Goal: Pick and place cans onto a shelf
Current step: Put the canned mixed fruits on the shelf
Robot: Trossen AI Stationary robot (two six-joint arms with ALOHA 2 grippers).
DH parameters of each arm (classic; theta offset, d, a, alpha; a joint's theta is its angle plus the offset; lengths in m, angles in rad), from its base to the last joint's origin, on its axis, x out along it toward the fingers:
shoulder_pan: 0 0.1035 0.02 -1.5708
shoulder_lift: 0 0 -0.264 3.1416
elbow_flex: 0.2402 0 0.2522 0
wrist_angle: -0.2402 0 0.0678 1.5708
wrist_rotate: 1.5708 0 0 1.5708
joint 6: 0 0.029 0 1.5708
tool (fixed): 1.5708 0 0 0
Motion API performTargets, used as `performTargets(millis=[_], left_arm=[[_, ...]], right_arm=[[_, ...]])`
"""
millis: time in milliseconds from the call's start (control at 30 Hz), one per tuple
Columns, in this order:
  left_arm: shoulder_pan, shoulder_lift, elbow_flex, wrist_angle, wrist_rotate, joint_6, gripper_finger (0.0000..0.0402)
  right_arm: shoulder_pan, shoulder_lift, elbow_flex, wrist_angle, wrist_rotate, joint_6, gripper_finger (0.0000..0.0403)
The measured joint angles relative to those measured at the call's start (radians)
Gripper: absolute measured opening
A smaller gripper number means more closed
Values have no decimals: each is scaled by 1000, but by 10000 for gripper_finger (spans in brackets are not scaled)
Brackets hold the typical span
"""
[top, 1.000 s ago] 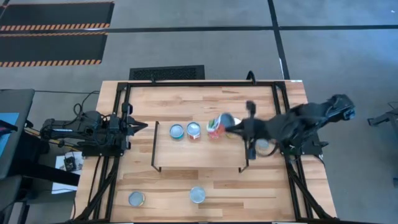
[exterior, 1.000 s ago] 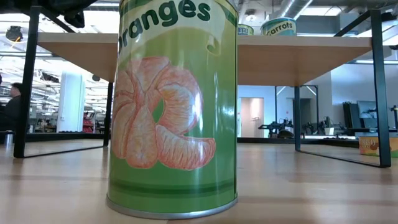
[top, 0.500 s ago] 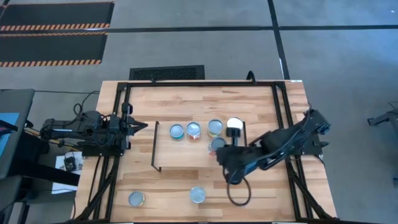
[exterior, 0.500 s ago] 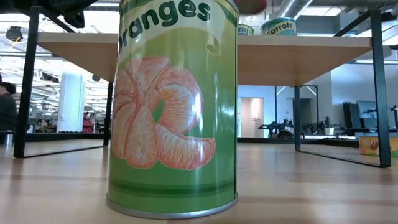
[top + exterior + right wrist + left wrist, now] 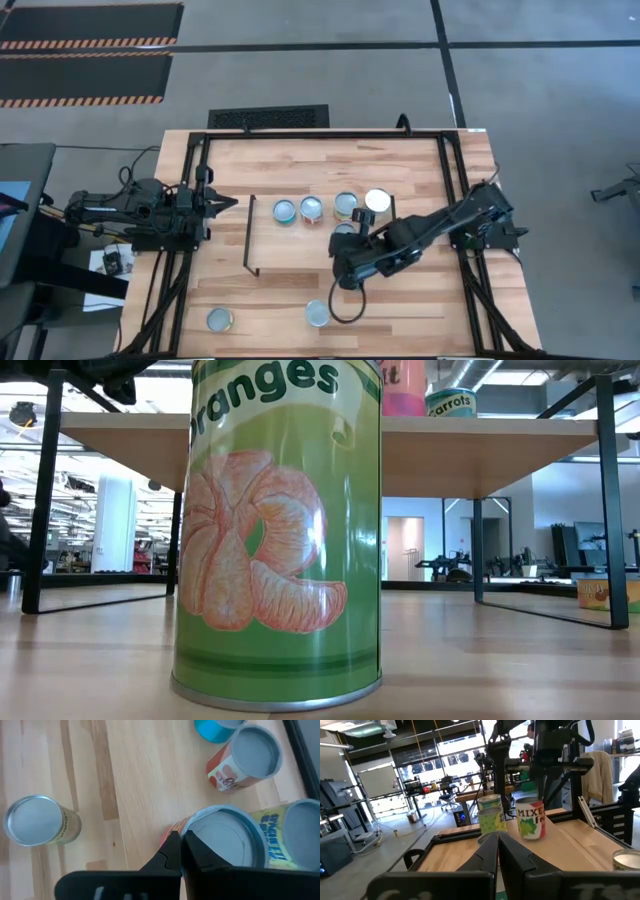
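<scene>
right end effector, fingers pressed together and empty, hangs just over the shelf edge right by the packed cans, so imo a stray swing could tip one w/o much effort

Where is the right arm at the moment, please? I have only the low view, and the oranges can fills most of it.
Observer: The right gripper is over the shelf, shut and empty, above the front can.
Operator: How many cans are on the shelf?
Observer: Five show in the high view: a back row of four, plus that front can, partly under the arm.
Operator: And where is the left arm?
Observer: The left gripper waits shut at the table's left side, pointing towards the shelf.
</scene>
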Motion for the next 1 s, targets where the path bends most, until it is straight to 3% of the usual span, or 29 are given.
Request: performTargets(millis=[633,1000], left_arm=[[0,0,0,1,0,26,4],[0,0,0,-1,0,26,4]], right_arm=[[-34,3,0,-4,-24,27,21],[-60,3,0,-4,-72,26,61]])
